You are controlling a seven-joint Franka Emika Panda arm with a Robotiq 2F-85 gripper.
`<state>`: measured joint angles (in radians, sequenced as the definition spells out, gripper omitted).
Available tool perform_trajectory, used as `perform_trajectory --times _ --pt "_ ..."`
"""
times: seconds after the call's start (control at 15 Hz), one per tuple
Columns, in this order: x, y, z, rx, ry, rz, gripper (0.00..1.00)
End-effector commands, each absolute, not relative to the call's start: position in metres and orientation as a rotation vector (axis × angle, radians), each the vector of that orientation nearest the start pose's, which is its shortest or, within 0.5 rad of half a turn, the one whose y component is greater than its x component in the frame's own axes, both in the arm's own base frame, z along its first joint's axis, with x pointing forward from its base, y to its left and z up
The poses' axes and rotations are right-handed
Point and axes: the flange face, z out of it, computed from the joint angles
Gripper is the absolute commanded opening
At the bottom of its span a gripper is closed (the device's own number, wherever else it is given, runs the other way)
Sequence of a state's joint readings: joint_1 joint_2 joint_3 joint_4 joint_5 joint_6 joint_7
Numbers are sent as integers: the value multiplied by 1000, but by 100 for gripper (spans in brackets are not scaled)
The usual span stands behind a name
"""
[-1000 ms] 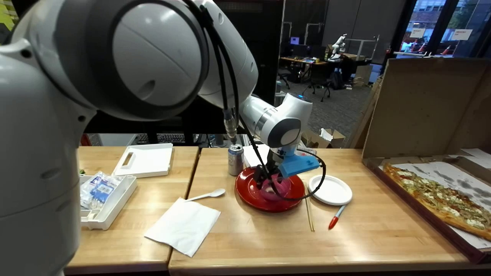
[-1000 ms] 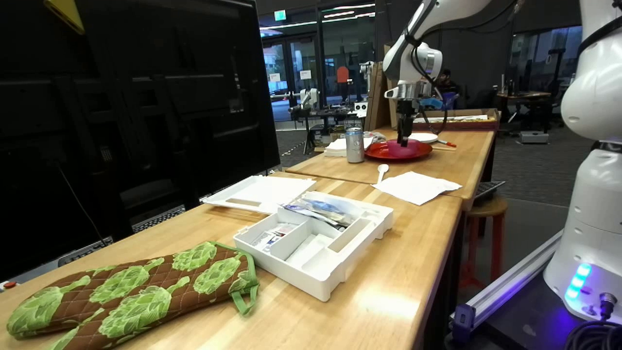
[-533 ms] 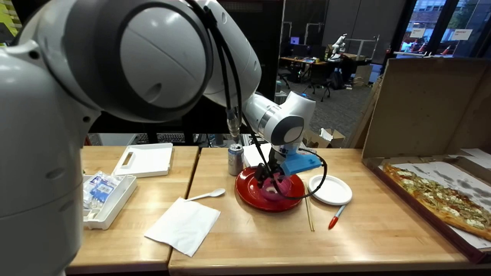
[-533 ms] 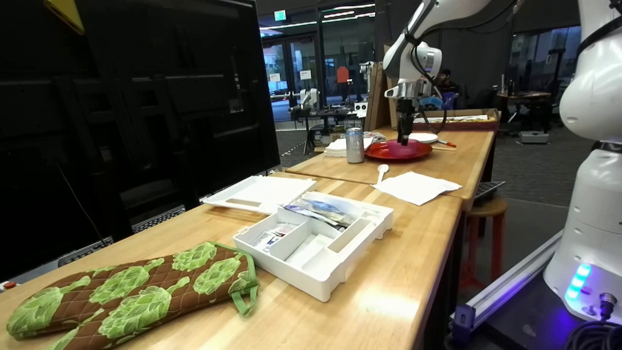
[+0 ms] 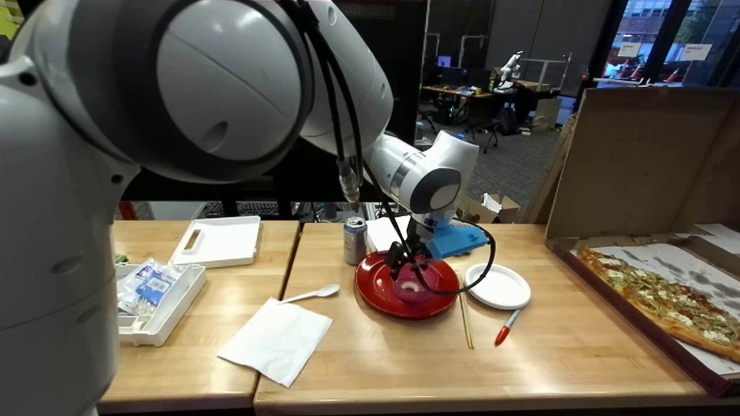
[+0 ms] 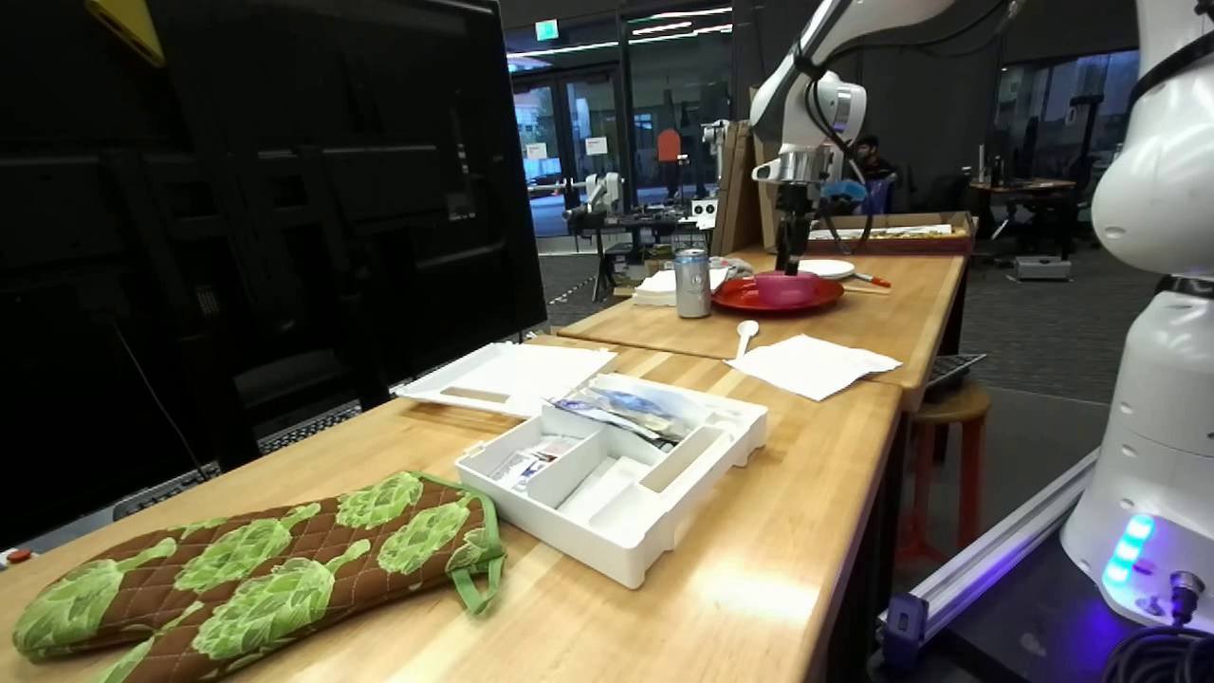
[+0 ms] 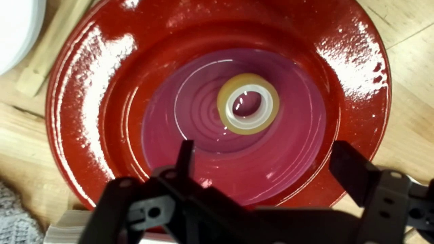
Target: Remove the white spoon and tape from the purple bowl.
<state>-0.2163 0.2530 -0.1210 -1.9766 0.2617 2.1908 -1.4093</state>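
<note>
Exterior view, and it's the wooden table (image 5: 393, 364) that fills the foreground, the white arm (image 5: 231, 86) standing tall at the left and leaning over it! Over on the right, the pizza box (image 5: 642, 167) stands wide open. Middle of the table, the glossy red plate (image 5: 371, 284); the napkin (image 5: 277, 341) lies spread to its left and nearer, the white plate (image 5: 500, 287) near it on the right. Now the gripper (image 7: 262, 147), pointing down over the red plate, jaws set wide apart! Below, sitting on that plate, the purple bowl (image 7: 200, 108); whether a jaw touches its rim, I can't tell. The white spoon (image 5: 315, 293)? Out on the wood, left of the red plate, its handle end at the napkin's far edge. And the smallest of the lot, the tape (image 7: 249, 122), lying inside the purple bowl!
</note>
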Motion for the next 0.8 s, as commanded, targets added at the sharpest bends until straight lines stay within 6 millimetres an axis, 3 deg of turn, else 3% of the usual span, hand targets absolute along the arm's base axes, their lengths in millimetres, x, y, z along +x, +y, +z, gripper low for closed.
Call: perform_trajectory --times 0.0,0.73 --pt "568 -187 354 -2680 -1344 -184 100" --pt "587 -196 345 -2668 -1336 -156 100"
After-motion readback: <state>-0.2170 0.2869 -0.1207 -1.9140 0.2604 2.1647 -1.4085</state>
